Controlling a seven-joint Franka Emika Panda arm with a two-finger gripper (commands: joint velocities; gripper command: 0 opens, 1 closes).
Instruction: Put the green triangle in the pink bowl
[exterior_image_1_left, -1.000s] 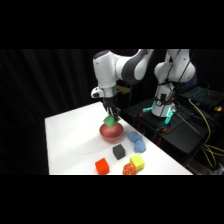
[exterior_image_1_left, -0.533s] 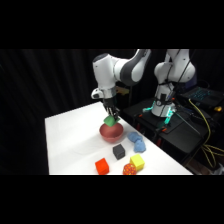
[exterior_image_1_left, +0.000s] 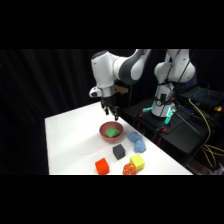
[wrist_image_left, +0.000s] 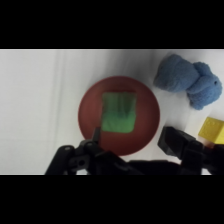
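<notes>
The green triangle (wrist_image_left: 119, 111) lies inside the pink bowl (wrist_image_left: 144, 132), near its middle; in the side view the green triangle (exterior_image_1_left: 112, 132) shows within the pink bowl (exterior_image_1_left: 103, 133) on the white table. My gripper (exterior_image_1_left: 111, 113) hangs above the bowl, clear of it, open with nothing between its fingers. In the wrist view the gripper (wrist_image_left: 132, 140) frames the bowl's near rim, its two black fingers (wrist_image_left: 172, 140) spread apart.
A blue soft lump (wrist_image_left: 187, 82) lies beside the bowl, with a yellow block (wrist_image_left: 212, 129) near it. In the side view a black cube (exterior_image_1_left: 119, 151), red cube (exterior_image_1_left: 102, 166), yellow block (exterior_image_1_left: 137, 161), orange-red piece (exterior_image_1_left: 128, 170) and the blue lump (exterior_image_1_left: 136, 141) sit toward the table's near edge.
The gripper has opened above the bowl, leaving the green triangle lying inside it.
</notes>
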